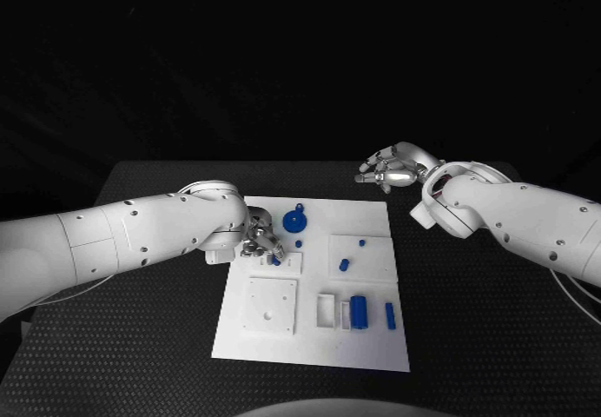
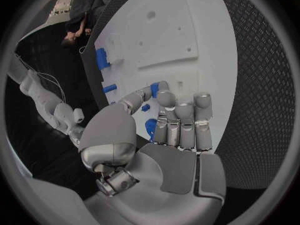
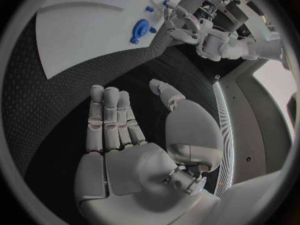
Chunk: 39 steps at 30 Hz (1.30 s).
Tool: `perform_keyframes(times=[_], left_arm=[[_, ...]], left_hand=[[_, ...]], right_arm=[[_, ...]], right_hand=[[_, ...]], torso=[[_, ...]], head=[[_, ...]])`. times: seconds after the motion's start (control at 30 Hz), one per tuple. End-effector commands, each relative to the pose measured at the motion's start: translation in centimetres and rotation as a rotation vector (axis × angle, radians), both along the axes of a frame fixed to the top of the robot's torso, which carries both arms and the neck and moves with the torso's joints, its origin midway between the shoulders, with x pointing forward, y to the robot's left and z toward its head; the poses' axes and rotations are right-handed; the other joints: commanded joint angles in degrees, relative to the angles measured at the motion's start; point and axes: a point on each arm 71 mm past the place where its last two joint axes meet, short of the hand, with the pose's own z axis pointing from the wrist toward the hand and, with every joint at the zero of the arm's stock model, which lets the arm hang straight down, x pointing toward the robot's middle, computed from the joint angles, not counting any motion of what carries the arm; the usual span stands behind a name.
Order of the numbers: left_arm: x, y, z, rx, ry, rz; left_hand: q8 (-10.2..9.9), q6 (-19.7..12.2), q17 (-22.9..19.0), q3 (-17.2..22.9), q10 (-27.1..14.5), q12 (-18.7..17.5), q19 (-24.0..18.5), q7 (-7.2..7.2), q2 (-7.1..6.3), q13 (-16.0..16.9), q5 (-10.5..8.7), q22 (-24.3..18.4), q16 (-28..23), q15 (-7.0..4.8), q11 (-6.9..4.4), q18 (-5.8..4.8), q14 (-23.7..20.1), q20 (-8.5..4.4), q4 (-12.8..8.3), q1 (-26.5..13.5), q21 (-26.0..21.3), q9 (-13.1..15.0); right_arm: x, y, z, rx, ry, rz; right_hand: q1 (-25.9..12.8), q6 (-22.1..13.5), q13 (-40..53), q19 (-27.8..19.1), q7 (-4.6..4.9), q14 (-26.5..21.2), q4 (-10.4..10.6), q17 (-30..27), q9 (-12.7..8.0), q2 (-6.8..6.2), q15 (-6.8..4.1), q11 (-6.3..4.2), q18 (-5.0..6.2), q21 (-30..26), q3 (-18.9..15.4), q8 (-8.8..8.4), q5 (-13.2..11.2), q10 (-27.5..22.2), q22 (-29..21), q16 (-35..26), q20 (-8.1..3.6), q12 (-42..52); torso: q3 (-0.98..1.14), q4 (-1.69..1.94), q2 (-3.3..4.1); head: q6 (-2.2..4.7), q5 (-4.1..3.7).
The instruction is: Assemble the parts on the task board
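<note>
White plastic task board [image 1: 376, 347] lies flat on a black, ribbed table mat [image 1: 150, 365], bearing raised square blocks and small blue parts. The left hand [image 1: 263, 241] is low over the board's upper left block, fingertips at a small blue peg [image 1: 274, 258] — whether it pinches the peg or only touches it cannot be told. The right hand [image 1: 394, 169] hovers beyond the board's far right corner, fingers spread and holding nothing. A blue gear [image 1: 294, 220] stands just beside the left hand; a blue cylinder [image 1: 359, 311] rests beside the white trays near the front, a thinner blue bar [image 1: 390, 315] beside it.

Likely hazards, as judgement: the peg is small and smooth, so a shallow hold could let it tilt or slip and miss its hole; the left hand's fingers work close to the gear and might nudge it; pressing off-centre could shift the light board on the mat.
</note>
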Motion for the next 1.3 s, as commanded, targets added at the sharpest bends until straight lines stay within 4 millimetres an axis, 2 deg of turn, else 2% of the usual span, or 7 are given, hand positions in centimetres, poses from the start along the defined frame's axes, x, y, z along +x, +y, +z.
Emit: perform_keyframes(times=[0.03, 0.53, 0.7, 0.83, 0.9, 1.03, 1.3], left_arm=[[0.07, -0.44, 0.09, 0.026, -0.022, -0.020], [-0.16, -1.25, 0.00, 0.055, -0.020, -0.065], [-0.20, -1.17, 0.02, 0.072, -0.028, -0.069], [-0.06, -1.10, 0.13, 0.104, -0.060, -0.081], [-0.05, -1.10, 0.15, 0.113, -0.068, -0.084], [-0.08, -1.09, 0.18, 0.130, -0.079, -0.095], [-0.11, -0.59, 0.20, 0.127, -0.083, -0.080]], left_hand=[[-0.39, 0.23, -0.08, 5.53, 0.01, 0.21, -0.19, 0.08, 3.72, 0.07, -0.32, 0.96, 0.33, -2.00, -0.37, 0.12, 0.33, -7.36, -5.97, 3.16, 0.35, 0.01], [-0.58, 0.02, -0.19, 5.45, -0.06, 0.21, -0.14, 0.15, 3.62, 0.14, -1.09, 0.91, 0.27, -1.99, -0.30, 0.13, 0.35, -7.39, -5.92, 3.01, 0.33, 0.29], [-2.13, -1.37, -0.36, 5.51, 0.28, 0.13, -0.04, 0.67, 2.74, 0.03, -6.57, 0.84, 0.27, -1.64, 0.25, 0.22, 0.43, -7.49, -4.82, 3.51, 0.26, -0.30], [-2.71, -1.72, -0.49, 5.11, 0.11, -0.07, -0.13, 0.91, 1.50, -0.13, -8.74, 0.78, 0.11, -1.54, 0.40, 0.16, 0.24, -7.41, -4.07, 3.54, 0.11, -0.59], [-3.16, -2.22, -0.57, 4.21, -0.01, -0.16, -0.12, 1.09, -0.07, -0.20, -12.01, 0.71, 0.02, -1.40, 0.55, 0.09, 0.15, -7.33, -2.92, 2.65, 0.00, -0.78], [-3.62, -2.67, -0.61, -1.51, -0.41, -0.15, -0.50, 1.25, -0.79, -0.16, -12.45, 0.76, 0.00, -1.28, 0.74, 0.11, -0.16, -7.23, -2.12, -0.77, -0.15, -0.86], [-4.01, -2.67, -0.70, -3.08, -0.71, -0.13, -0.61, 1.19, -2.14, -0.18, -13.51, 0.60, -0.09, -1.41, 0.64, 0.33, -0.36, -7.31, -0.02, -2.47, -0.59, -1.05]], right_arm=[[-0.08, 0.22, -0.03, 0.001, 0.003, 0.018], [-0.09, 0.26, -0.03, 0.001, 0.004, 0.021], [-0.09, 0.15, -0.03, 0.000, 0.004, 0.019], [-0.10, 0.16, -0.02, 0.001, 0.003, 0.019], [-0.11, 0.12, -0.02, 0.000, 0.003, 0.017], [-0.10, 0.06, -0.01, -0.001, 0.002, 0.015], [-0.07, 0.08, -0.02, -0.001, 0.001, 0.015]], right_hand=[[-0.62, 0.08, -0.07, 0.10, 0.45, -0.48, 0.04, -0.08, -0.07, -0.07, -0.08, 0.01, 0.68, -0.11, -0.25, 0.28, 0.32, -0.31, 1.16, 0.36, -0.01, 0.25], [-0.60, 0.06, -0.10, 0.08, 0.46, -0.50, 0.01, -0.10, -0.08, -0.08, -0.07, 0.01, 0.68, -0.11, -0.26, 0.27, 0.34, -0.33, 1.16, 0.37, -0.01, 0.26], [-0.61, 0.06, -0.11, 0.08, 0.46, -0.51, 0.00, -0.10, -0.08, -0.09, -0.07, 0.02, 0.68, -0.11, -0.27, 0.27, 0.34, -0.34, 1.16, 0.37, 0.00, 0.27], [-0.62, 0.05, -0.12, 0.07, 0.46, -0.52, 0.01, -0.11, -0.08, -0.11, -0.06, 0.02, 0.68, -0.11, -0.28, 0.27, 0.33, -0.35, 1.16, 0.36, 0.00, 0.26], [-0.63, 0.05, -0.13, 0.07, 0.46, -0.52, 0.01, -0.11, -0.09, -0.13, -0.06, 0.02, 0.68, -0.12, -0.29, 0.27, 0.33, -0.35, 1.16, 0.36, 0.00, 0.26], [-0.65, 0.04, -0.13, 0.06, 0.47, -0.53, 0.01, -0.12, -0.09, -0.16, -0.06, 0.02, 0.68, -0.12, -0.31, 0.26, 0.33, -0.36, 1.16, 0.36, 0.01, 0.27], [-0.68, 0.02, -0.15, 0.04, 0.48, -0.55, 0.01, -0.13, -0.10, -0.23, -0.05, 0.03, 0.68, -0.12, -0.34, 0.26, 0.33, -0.37, 1.16, 0.36, 0.01, 0.27]], torso=[[-0.01, -0.04, 0.01], [-0.01, -0.01, -0.03], [0.00, -0.01, -0.03], [-0.01, 0.04, -0.03], [-0.02, 0.05, -0.04], [-0.01, 0.06, -0.04], [-0.07, -0.04, -0.02]], head=[[-0.11, 0.04], [-0.19, -0.19], [-0.27, -0.24], [-0.16, -0.23], [-0.16, -0.20], [-0.14, -0.21], [0.10, -0.19]])
